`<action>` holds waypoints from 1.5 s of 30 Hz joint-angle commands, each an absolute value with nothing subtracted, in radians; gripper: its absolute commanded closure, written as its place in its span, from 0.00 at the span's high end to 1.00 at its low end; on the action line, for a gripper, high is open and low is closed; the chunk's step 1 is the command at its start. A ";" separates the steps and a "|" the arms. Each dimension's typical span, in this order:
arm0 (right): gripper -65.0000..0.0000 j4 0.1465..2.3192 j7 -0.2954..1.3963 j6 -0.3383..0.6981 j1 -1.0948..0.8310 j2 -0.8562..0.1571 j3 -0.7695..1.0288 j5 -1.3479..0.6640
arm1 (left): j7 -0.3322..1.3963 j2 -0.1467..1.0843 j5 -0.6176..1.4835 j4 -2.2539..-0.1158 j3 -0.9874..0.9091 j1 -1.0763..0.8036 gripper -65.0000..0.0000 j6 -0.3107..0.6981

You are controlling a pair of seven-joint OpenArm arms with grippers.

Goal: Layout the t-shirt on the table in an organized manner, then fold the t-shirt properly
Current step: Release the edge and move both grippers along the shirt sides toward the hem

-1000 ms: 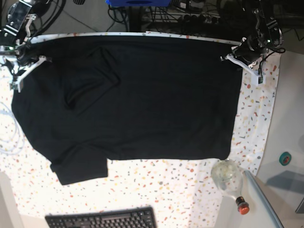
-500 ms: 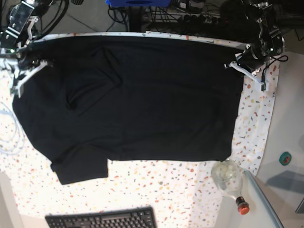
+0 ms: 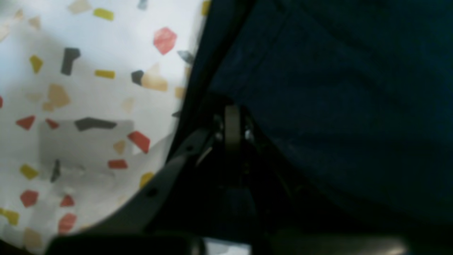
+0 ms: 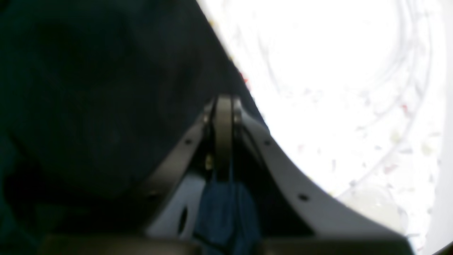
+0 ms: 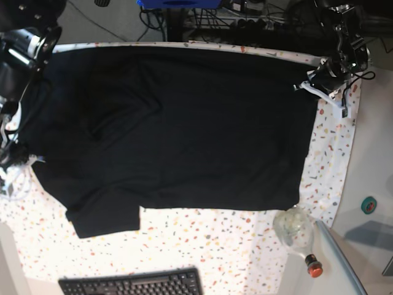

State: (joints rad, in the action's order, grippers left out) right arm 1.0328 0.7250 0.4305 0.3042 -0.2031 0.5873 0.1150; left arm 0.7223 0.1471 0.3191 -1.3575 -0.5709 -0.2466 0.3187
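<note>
Gripping t-shirt (image 5: 172,129) edge: left gripper (image 5: 312,86).

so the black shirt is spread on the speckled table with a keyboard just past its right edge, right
Not quite. The base view shows the keyboard below the t-shirt, near the bottom edge of the table. Past the shirt's lower right corner is a clear bottle.

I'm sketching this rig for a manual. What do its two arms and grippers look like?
Both arms are black with dark cables trailing behind them. The left gripper has white curved finger plates. The right gripper shows white and grey finger plates with small screw holes meeting at a thin grey tip.
</note>
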 commanded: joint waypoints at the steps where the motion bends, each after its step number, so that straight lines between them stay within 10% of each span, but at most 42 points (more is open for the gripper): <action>1: 0.17 1.007 0.688 0.430 0.348 -0.225 0.579 0.110 | 0.728 0.166 0.297 -1.366 -0.605 -0.248 0.00 0.305; 11: 0.42 0.590 0.447 0.427 0.547 -0.263 0.493 0.108 | 0.730 0.170 0.298 -1.388 -0.664 -0.243 0.00 0.306; 34: 0.43 0.429 0.262 0.352 0.535 -0.274 0.484 0.111 | 0.727 0.193 0.298 -1.454 -0.670 -0.240 0.00 0.306; 39: 0.37 0.430 0.255 0.343 0.516 -0.272 0.484 0.111 | 0.727 0.193 0.298 -1.449 -0.670 -0.242 0.00 0.306; 43: 0.00 0.437 0.255 0.344 0.507 -0.268 0.492 0.110 | 0.730 0.193 0.298 -1.451 -0.670 -0.242 0.00 0.306; 45: 0.00 0.437 0.255 0.344 0.507 -0.268 0.493 0.107 | 0.730 0.193 0.298 -1.451 -0.670 -0.240 0.00 0.306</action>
